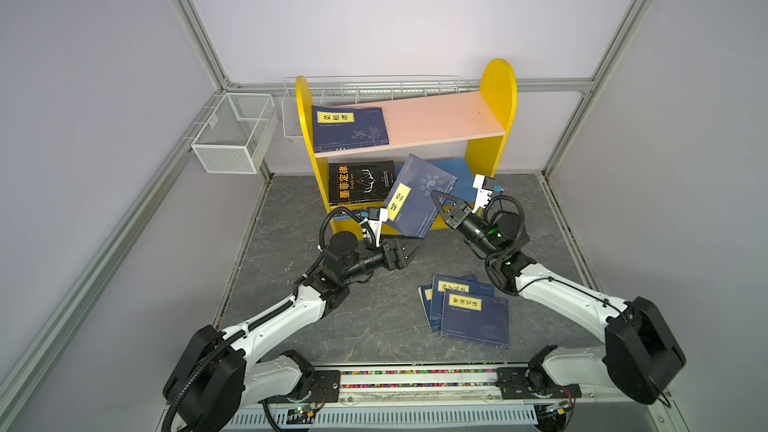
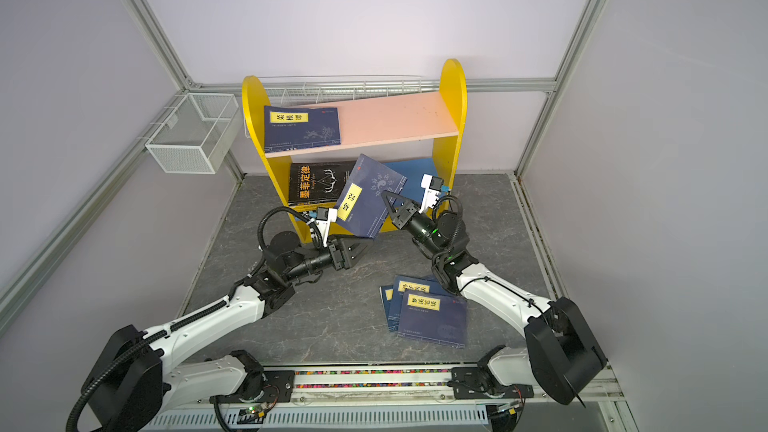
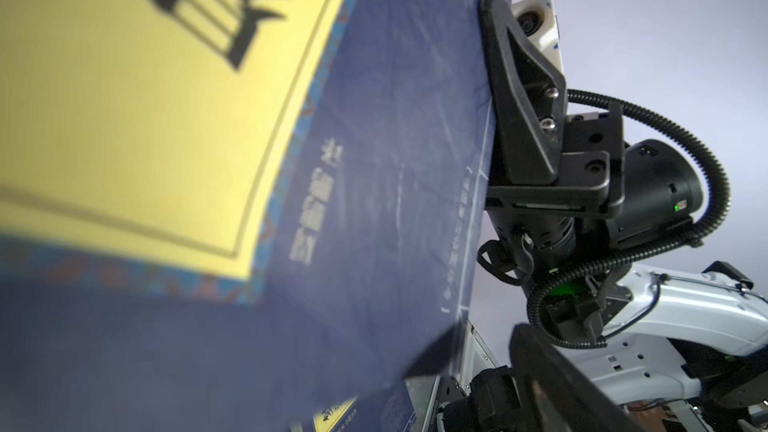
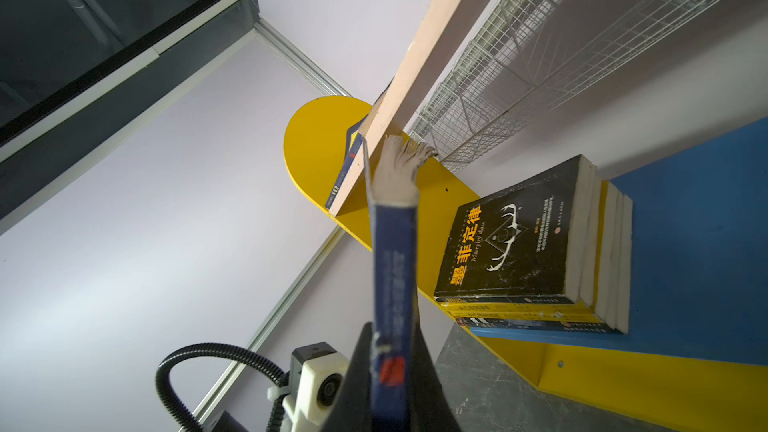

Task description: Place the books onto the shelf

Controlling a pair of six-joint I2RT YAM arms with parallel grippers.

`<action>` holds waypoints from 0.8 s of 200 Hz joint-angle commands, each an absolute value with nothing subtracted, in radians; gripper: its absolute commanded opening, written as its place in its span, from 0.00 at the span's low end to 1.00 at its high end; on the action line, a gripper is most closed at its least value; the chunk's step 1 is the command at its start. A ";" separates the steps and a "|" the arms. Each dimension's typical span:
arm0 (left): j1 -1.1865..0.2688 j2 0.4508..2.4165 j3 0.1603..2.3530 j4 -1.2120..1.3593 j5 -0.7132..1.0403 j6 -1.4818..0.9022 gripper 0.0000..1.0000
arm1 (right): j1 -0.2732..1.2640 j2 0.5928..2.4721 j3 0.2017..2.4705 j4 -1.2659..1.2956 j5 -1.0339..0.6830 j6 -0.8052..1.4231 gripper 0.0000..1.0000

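Fanned navy paperbacks lie frontmost; right gripper pinches 1 navy yellow-labelled paperback by its spine, tilted before the blue lower board of the yellow-sided shelf, left gripper splayed below its corner.

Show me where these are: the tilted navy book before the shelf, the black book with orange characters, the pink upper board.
tilted navy book (image 1: 415, 189): a top view, middle of its cover.
black book (image 1: 359, 182): a top view, middle of its cover.
pink upper board (image 1: 440, 118): a top view, bare middle part.
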State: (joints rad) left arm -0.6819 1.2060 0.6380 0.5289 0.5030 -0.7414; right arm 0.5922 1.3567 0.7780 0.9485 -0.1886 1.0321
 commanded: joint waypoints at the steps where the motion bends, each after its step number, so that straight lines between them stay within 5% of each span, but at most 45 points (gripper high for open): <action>1: -0.690 1.223 0.671 0.629 0.516 -0.787 0.89 | 0.606 1.372 0.773 1.110 -0.205 1.106 0.07; 49: -0.689 1.172 0.688 0.634 0.482 -0.787 0.70 | 0.648 1.321 0.779 0.970 -0.205 0.990 0.07; 104: -0.688 1.102 0.671 0.624 0.359 -0.809 0.11 | 0.683 1.239 0.767 0.780 -0.168 0.868 0.07; 125: -0.687 1.066 0.665 0.591 0.336 -0.802 0.01 | 0.690 1.216 0.752 0.707 -0.159 0.835 0.08; 141: -0.684 1.042 0.688 0.500 0.379 -0.765 0.00 | 0.687 1.184 0.763 0.601 -0.161 0.785 0.20; 160: -0.670 1.009 0.711 0.370 0.473 -0.712 0.00 | 0.637 1.140 0.863 0.334 -0.281 0.654 0.58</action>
